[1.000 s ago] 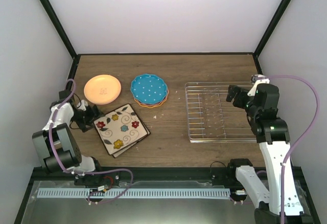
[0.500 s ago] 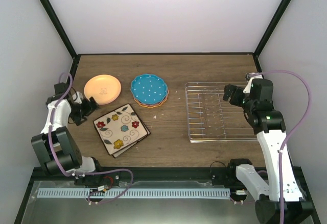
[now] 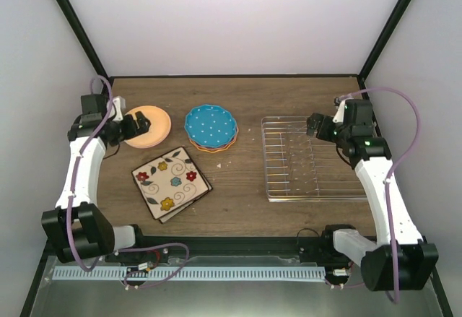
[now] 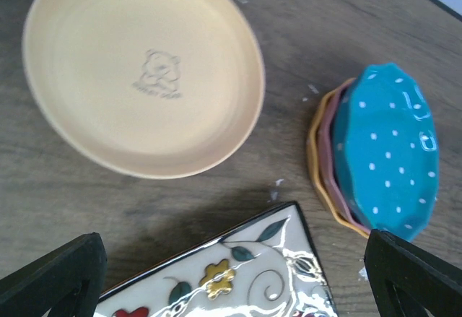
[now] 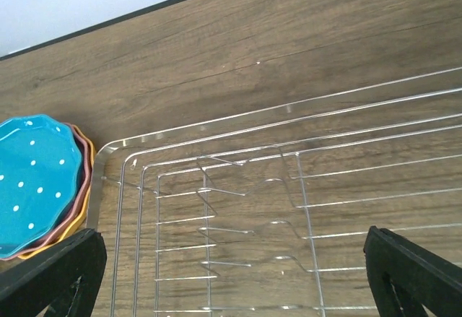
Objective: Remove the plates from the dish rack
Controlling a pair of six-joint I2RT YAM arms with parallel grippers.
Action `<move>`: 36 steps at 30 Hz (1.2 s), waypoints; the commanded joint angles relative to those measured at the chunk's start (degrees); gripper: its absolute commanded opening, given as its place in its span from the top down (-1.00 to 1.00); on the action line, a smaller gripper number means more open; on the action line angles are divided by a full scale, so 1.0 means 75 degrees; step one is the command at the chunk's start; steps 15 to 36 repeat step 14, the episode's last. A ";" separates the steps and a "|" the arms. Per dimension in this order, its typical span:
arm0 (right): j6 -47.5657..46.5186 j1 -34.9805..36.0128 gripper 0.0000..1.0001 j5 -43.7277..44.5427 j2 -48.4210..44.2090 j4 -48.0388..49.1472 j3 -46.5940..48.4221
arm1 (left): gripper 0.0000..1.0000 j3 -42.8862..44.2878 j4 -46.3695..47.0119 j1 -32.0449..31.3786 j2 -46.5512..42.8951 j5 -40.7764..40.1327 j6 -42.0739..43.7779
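The silver wire dish rack on the right holds no plates; the right wrist view shows its bare tines. A peach round plate lies at the left. A white-dotted teal plate tops a stack of scalloped plates. Two square cream flower plates lie stacked in front. My left gripper is open and empty above the peach plate's near edge. My right gripper is open and empty over the rack's far part.
The wooden table is walled by white panels on three sides, with black frame posts at the back corners. Small white crumbs lie between the plates. Purple cables loop off both arms.
My left arm has swung from the table's left edge beside the square plates up and back over the peach plate. My right arm has drawn toward the rack's far edge.
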 commanded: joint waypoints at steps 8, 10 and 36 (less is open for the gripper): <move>-0.0153 -0.0040 -0.99 -0.0814 0.1048 0.0708 0.0620 | -1.00 0.1061 0.1234 -0.1507 0.0127 0.0428 0.0358; -0.0166 -0.0041 -1.00 -0.0780 0.1057 0.0721 0.0606 | -1.00 0.1231 0.1258 -0.1693 0.0275 0.0336 0.0441; -0.0144 -0.0041 -1.00 -0.0724 0.1004 0.0747 0.0545 | -1.00 0.1487 0.1336 -0.1777 0.0512 0.0216 0.0440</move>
